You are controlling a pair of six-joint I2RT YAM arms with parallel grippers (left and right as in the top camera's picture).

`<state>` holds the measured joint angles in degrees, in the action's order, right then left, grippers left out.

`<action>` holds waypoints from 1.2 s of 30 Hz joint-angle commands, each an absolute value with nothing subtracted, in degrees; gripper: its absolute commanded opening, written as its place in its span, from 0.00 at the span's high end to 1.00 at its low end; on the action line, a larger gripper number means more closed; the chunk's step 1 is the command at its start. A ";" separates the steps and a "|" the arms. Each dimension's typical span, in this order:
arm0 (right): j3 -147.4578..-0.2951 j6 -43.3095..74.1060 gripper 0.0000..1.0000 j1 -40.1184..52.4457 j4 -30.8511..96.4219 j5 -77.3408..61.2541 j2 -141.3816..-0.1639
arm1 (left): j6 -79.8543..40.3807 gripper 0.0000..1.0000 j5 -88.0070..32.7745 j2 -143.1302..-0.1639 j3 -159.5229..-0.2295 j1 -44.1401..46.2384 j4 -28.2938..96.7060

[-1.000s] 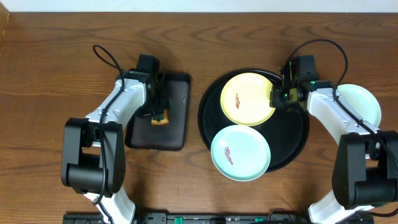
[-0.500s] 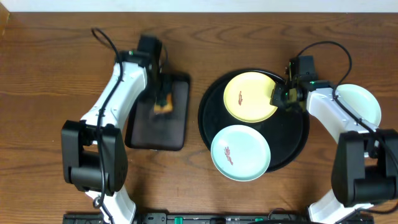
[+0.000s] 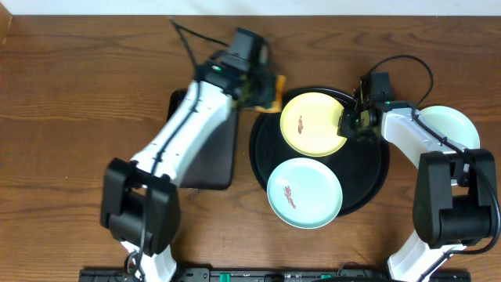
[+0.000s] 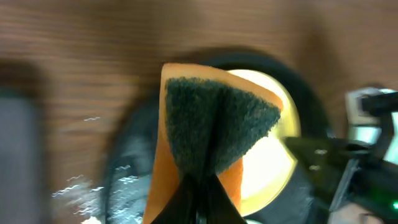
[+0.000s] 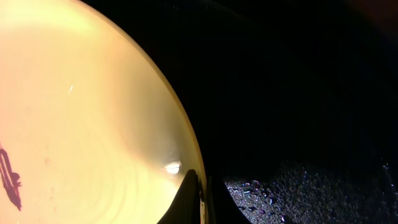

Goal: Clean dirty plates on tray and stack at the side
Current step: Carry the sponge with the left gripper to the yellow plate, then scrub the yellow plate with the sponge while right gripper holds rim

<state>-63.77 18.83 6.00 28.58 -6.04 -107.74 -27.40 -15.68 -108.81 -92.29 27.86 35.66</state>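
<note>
**A:** Overhead first. What step is this?

**B:** I'd say scrubbing is just about to start. The left gripper (image 3: 262, 92) is pinched on a sponge (image 3: 274, 92) above the round tray's (image 3: 377, 182) upper-left rim, clear of any plate. The yellow plate (image 3: 311, 124) lies in the tray's upper half, with the right gripper (image 3: 350, 123) at its right edge. A turquoise plate (image 3: 304, 192) fills the lower half, out to the near rim. Both show red smears. A third plate (image 3: 455, 125) sits off the tray to the right, with no smear I can see.

**A:** Left wrist?

**B:** Blurry, but the sponge (image 4: 211, 130) is clamped between the fingers, green side to the camera, with the yellow plate beyond it.

**A:** Right wrist?

**B:** The fingers are pressed together on the yellow plate's rim (image 5: 186, 143), and the tray floor (image 5: 298, 93) beside it is wet. Next, I'd guess, the sponge goes down on that smear while the right side steadies the plate. The right gripper crowds that edge, so wipe from the left. The rectangular tray (image 3: 215, 164), left of the round one, isn't in the way.
</note>
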 commanded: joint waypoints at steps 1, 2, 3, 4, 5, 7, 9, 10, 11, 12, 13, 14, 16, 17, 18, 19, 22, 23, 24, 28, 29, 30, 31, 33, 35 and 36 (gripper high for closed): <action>-62.78 17.47 0.99 6.74 29.43 -6.90 -110.59 | -34.09 0.93 -16.51 -113.45 -92.90 32.36 32.16; -62.78 17.47 0.99 6.74 29.50 -6.90 -110.59 | -35.29 0.93 -16.53 -114.74 -92.90 33.41 30.76; -62.78 17.47 0.99 6.76 29.56 -6.90 -110.59 | -36.49 0.92 -16.53 -115.96 -92.90 34.35 29.41; -62.78 17.50 0.99 6.76 29.58 -6.90 -110.59 | -38.13 0.92 -16.56 -117.69 -92.90 35.35 27.79; -62.78 17.50 0.99 6.74 29.58 -6.90 -110.59 | -39.05 0.93 -16.78 -118.65 -92.90 35.94 26.85; -62.78 17.50 0.99 6.74 29.56 -6.90 -110.59 | -41.08 0.93 -17.91 -120.90 -92.90 36.82 24.95; -62.78 17.50 0.99 6.76 29.63 -6.92 -110.59 | -42.61 0.92 -19.75 -123.28 -92.90 37.34 23.31; -62.78 17.50 0.99 6.76 29.74 -6.92 -110.59 | -42.78 0.93 -20.08 -124.33 -92.90 37.36 22.76; -62.78 17.52 0.99 6.76 29.78 -6.92 -110.59 | -42.65 0.93 -19.49 -125.38 -92.90 37.36 22.74; -62.78 17.52 0.99 6.76 29.80 -6.92 -110.59 | -42.11 0.92 -18.13 -126.08 -92.88 37.30 22.83; -62.78 17.52 0.99 6.76 29.80 -6.92 -110.59 | -40.73 0.92 -16.08 -126.80 -92.88 37.04 22.85; -62.78 17.52 0.99 6.76 29.85 -6.92 -110.59 | -39.38 0.93 -14.52 -127.13 -92.88 36.82 22.87; -62.78 17.52 0.99 6.76 30.35 -6.92 -110.59 | -35.59 0.93 -10.79 -127.44 -92.88 36.23 23.24; -62.78 17.52 0.99 6.76 30.70 -6.92 -110.59 | -33.28 0.93 -8.54 -127.44 -92.88 35.86 23.73; -62.78 17.52 0.99 6.76 30.94 -6.92 -110.59 | -31.22 0.92 -6.57 -127.42 -92.88 35.62 24.23; -62.78 17.52 0.99 6.76 31.11 -6.92 -110.59 | -28.88 0.92 -4.01 -127.39 -92.88 35.35 25.15; -62.78 17.52 0.99 6.76 31.11 -6.92 -110.59 | -23.99 0.93 5.39 -127.39 -92.90 35.05 29.08; -62.78 17.52 0.99 6.76 31.09 -6.92 -110.59 | -22.76 0.93 8.88 -127.31 -92.90 35.07 30.33; -62.78 17.52 0.99 6.74 31.11 -6.90 -110.59 | -21.63 0.93 11.22 -127.31 -92.92 35.20 31.00; -62.78 17.52 0.99 6.74 31.16 -6.90 -110.59 | -18.94 0.93 13.47 -127.31 -92.92 36.51 31.07; -62.78 17.50 0.99 6.74 31.16 -6.90 -110.59 | -19.79 0.93 12.60 -127.31 -92.92 36.93 30.87; -62.78 17.50 0.99 6.74 31.18 -6.90 -110.59 | -20.86 0.93 11.57 -127.33 -92.92 37.36 30.59; -62.78 17.50 0.99 6.74 31.20 -6.87 -110.59 | -22.37 0.93 10.09 -127.35 -92.92 37.89 30.28; -62.78 17.50 0.99 6.74 31.31 -6.87 -110.59 | -26.02 0.92 5.74 -127.37 -92.92 38.81 29.39; -62.78 17.50 0.99 6.74 31.38 -6.87 -110.59 | -30.15 0.92 -0.30 -127.48 -92.92 39.79 27.97; -62.78 17.50 0.99 6.74 31.40 -6.90 -110.59 | -31.81 0.93 -2.98 -127.59 -92.92 40.14 27.24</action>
<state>-64.07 18.79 6.00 29.61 -6.48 -107.87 -25.23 4.19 -126.52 -93.54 39.09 28.60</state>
